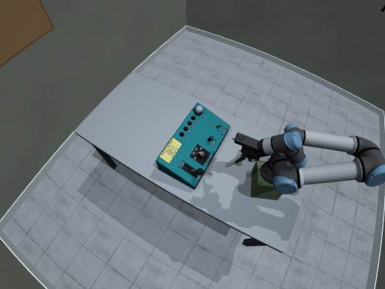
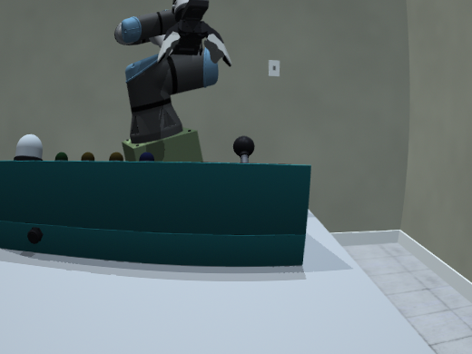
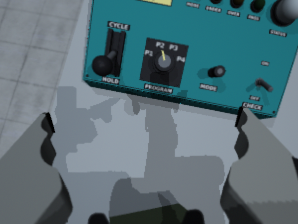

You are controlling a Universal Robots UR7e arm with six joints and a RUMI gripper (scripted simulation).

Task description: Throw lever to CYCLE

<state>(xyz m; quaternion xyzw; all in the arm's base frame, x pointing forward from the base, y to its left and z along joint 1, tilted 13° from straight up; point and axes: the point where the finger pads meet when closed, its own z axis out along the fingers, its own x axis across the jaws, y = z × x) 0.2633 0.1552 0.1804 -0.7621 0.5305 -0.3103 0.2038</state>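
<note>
The teal console [image 1: 205, 129] [image 2: 159, 200] [image 3: 210, 40] lies on the grey table [image 1: 129, 111]. Its lever, with a black ball knob [image 1: 199, 171] [image 2: 243, 146] [image 3: 102, 64], sits in a slot at the console's near-left corner in the wrist view. The knob is at the HOLD end; the CYCLE label [image 3: 118, 26] is at the far end. My gripper [image 1: 237, 160] [image 2: 194, 56] [image 3: 145, 111] is open and empty. It hovers above the table beside the console's front edge, clear of the lever.
On the console are a PROGRAM dial [image 3: 162, 61] pointing at P2, a MODE knob [image 3: 216, 71], a CHECK toggle [image 3: 263, 84], a row of small buttons and a white dome [image 1: 198, 109] [image 2: 29, 146]. The arm's green pedestal [image 1: 264, 183] [image 2: 168, 147] stands behind the gripper.
</note>
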